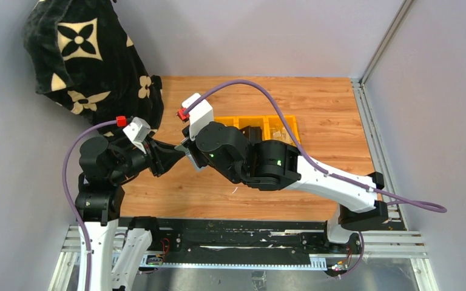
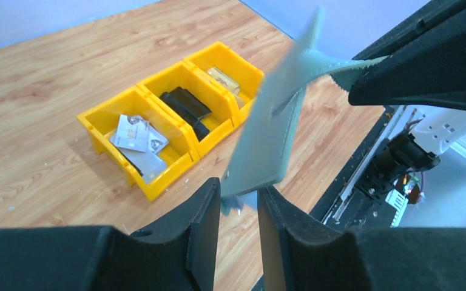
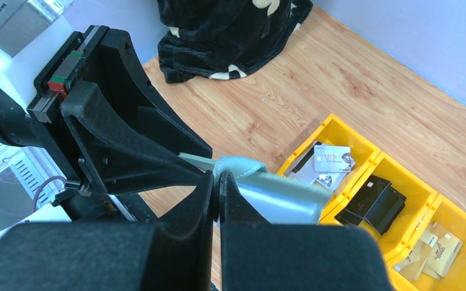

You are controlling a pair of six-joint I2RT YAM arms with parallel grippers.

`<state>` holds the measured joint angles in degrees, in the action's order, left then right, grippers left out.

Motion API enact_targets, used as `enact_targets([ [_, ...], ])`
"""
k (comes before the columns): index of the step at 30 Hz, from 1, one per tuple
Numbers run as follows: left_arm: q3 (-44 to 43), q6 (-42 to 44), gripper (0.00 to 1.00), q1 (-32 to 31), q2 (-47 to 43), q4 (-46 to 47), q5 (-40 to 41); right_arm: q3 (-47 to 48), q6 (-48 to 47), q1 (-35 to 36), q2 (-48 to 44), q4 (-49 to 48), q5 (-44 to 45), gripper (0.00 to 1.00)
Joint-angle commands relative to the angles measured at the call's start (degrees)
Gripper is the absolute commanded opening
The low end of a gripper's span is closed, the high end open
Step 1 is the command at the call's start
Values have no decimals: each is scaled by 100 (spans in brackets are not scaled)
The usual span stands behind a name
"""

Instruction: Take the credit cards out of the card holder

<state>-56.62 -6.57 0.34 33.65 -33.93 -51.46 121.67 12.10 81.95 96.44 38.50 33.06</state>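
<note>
The pale sage-green card holder (image 2: pixel 267 133) hangs in the air between both arms, tilted, over the wooden table. My right gripper (image 3: pixel 216 179) is shut on its folded upper edge; its black fingers (image 2: pixel 412 66) show in the left wrist view at the top right. My left gripper (image 2: pixel 239 200) has its jaws narrowed on the holder's lower edge, both tips still open around it, with a grey-blue tab just below. From the right wrist the holder (image 3: pixel 279 197) is a pale green flap beside the left fingers (image 3: pixel 139 151). Any credit cards inside it are hidden.
Three joined yellow bins (image 1: pixel 279 124) sit mid-table behind the arms: silver cards (image 3: pixel 330 159) in one, a black wallet-like item (image 3: pixel 373 203) in the middle, tan cards (image 3: pixel 437 248) in the third. A black blanket with cream flowers (image 1: pixel 85 60) lies at the back left.
</note>
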Motion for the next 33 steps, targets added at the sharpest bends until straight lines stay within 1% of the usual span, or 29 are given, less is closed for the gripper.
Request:
enact_targets([
  [1, 105, -382, 35, 28, -138, 577, 101, 2, 73, 137, -233, -177, 85, 0],
  [5, 140, -521, 37, 32, -122, 638, -38, -24, 168, 137, -281, -188, -57, 0],
  [7, 166, -586, 41, 28, -106, 664, -159, -44, 214, 137, -311, -221, -173, 0],
  [9, 187, -606, 40, 28, -81, 664, -338, -70, 245, 141, -356, -257, -276, 0],
  [12, 178, -610, 36, 28, -29, 625, -599, -213, 242, 135, -480, -405, -492, 0],
  [14, 153, -613, 35, 28, 6, 577, -830, -344, 219, 139, -555, -525, -693, 0],
  [17, 126, -636, 39, 28, 56, 529, -1152, -383, 237, 137, -611, -558, -832, 0],
  [20, 135, -627, 41, 29, 41, 525, -1199, -451, 288, 137, -679, -602, -899, 0],
  [21, 133, -614, 40, 28, 27, 524, -1226, -477, 296, 135, -691, -624, -934, 0],
  [23, 119, -613, 33, 29, 25, 552, -1309, -495, 301, 136, -703, -641, -1009, 0],
  [26, 72, -741, 16, 28, 28, 636, -1452, -538, 268, 129, -721, -633, -1070, 0],
  [27, 38, -779, 11, 28, 43, 634, -1522, -569, 261, 115, -749, -633, -1077, 5],
  [30, -51, -982, 0, 28, 77, 666, -1633, -772, 254, -49, -916, -640, -1372, 30],
  [31, -85, -1089, 0, 28, 101, 677, -1639, -929, 234, -139, -996, -664, -1670, 39],
  [33, -139, -1200, 0, 28, 130, 691, -1639, -1240, 178, -391, -1235, -739, -2146, 48],
])
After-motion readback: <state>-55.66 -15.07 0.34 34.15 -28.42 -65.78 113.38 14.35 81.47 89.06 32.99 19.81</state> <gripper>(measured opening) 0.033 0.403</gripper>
